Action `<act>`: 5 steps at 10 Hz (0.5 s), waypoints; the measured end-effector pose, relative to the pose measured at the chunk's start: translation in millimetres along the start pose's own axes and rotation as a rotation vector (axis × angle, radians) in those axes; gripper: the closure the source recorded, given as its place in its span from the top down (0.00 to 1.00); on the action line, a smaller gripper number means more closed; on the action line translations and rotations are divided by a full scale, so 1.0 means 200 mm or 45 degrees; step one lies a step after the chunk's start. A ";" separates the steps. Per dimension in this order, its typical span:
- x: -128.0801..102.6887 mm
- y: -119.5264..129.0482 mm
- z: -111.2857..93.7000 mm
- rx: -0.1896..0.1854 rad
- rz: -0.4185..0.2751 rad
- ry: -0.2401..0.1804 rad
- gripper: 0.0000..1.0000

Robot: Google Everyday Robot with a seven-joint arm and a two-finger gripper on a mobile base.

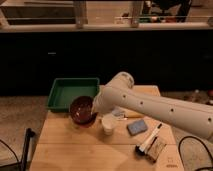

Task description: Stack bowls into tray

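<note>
The claw [95, 106] is seen clamped on the right rim of the maroon bowl [80, 111], which is held at the near right corner of the green tray [62, 92], with 1 white cup [108, 124] set just beyond that corner on the table [75, 145].

Dim warm light, soft blur

Your gripper [95, 110] sits hidden behind the arm [150, 107], at the right rim of the maroon bowl [80, 110]. The arm runs off the right edge, and the bottom edge crops the table [75, 147].
</note>
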 end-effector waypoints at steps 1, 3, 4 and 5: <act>0.09 -0.02 0.01 0.011 -0.012 -0.001 0.03; 0.22 -0.06 0.02 0.028 -0.030 -0.006 0.03; 0.28 -0.08 0.04 0.039 -0.041 -0.011 0.03; 0.34 -0.11 0.05 0.054 -0.047 -0.013 0.03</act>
